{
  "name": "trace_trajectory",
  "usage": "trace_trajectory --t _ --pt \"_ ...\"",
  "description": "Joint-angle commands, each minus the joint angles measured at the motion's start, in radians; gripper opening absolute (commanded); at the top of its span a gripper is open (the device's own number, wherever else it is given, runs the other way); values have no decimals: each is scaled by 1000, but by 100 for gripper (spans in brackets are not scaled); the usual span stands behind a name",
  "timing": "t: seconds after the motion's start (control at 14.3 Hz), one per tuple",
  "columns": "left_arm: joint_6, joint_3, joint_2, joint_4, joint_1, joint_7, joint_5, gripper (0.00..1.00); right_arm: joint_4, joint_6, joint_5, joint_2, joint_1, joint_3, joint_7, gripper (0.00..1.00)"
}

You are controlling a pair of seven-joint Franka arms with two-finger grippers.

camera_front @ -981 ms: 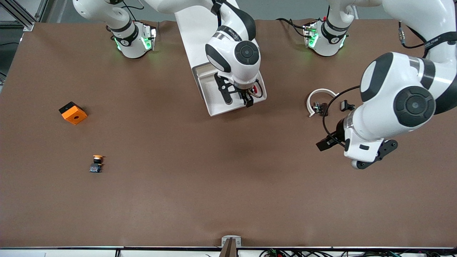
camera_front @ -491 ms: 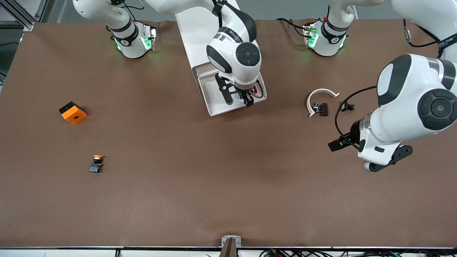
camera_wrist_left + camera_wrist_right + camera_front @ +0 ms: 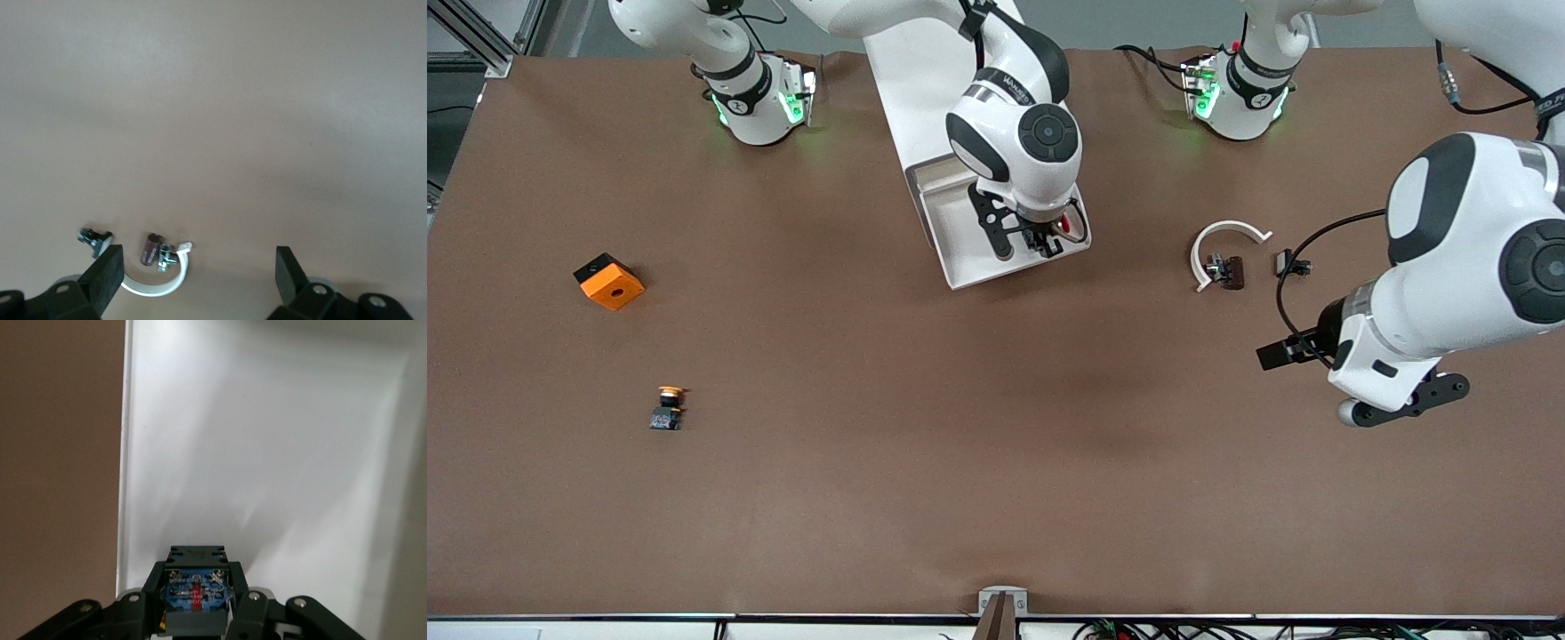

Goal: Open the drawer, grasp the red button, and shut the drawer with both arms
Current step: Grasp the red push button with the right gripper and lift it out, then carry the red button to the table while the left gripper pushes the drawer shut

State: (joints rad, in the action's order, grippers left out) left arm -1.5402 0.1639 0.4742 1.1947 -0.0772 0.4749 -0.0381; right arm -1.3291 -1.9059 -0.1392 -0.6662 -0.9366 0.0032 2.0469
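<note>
1. The drawer (image 3: 960, 227) is pulled out of the white cabinet (image 3: 911, 80), so I judge that the opening step is done.
2. The right gripper (image 3: 1040, 244) is inside the drawer, at its corner toward the left arm's end of the table. Its fingers (image 3: 248, 608) are clenched on the button (image 3: 195, 590), which sits between them.
3. What is left, in my judgement: to lift the button out and to push the drawer shut.
4. The left gripper (image 3: 197, 270) waits over the bare table (image 3: 996, 444) with its fingers spread apart, grasping nothing.
5. Count:
   - one open drawer, two arms;
   - one orange-capped button (image 3: 667, 407);
   - one orange cube (image 3: 608, 281);
   - one white curved piece (image 3: 1223, 242) with two small dark parts beside it.
</note>
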Motion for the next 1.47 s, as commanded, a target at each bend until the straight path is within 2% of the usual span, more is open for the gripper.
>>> trace_trajectory --t 0.0,0.21,0.42,0.56,0.84,0.98,1.12,1.4 --pt "2 2 -35 42 16 -61 -17 100 25 1 -16 -7 1 -6 2 0" --pt "-11 0 -34 66 16 -61 -17 100 62 21 -19 4 18 -5 -63 0" --pt "-73 5 -37 143 11 -61 -17 100 131 132 -43 5 62 -2 -331 0" --pt "-107 13 -43 193 14 -61 -16 100 165 180 -59 25 96 -3 -425 0" --pt "-198 14 -77 304 2 -48 -14 100 154 247 -51 103 151 -17 -727 0" --pt "-238 25 -78 325 -1 -48 -14 100 104 278 -10 158 208 -20 -892 0" --pt "-267 66 -66 325 -6 -48 -14 100 4 272 -8 238 272 -22 -1066 0" --pt "-308 72 -22 327 -58 -35 -11 100 -183 240 -7 359 412 -22 -1353 0"
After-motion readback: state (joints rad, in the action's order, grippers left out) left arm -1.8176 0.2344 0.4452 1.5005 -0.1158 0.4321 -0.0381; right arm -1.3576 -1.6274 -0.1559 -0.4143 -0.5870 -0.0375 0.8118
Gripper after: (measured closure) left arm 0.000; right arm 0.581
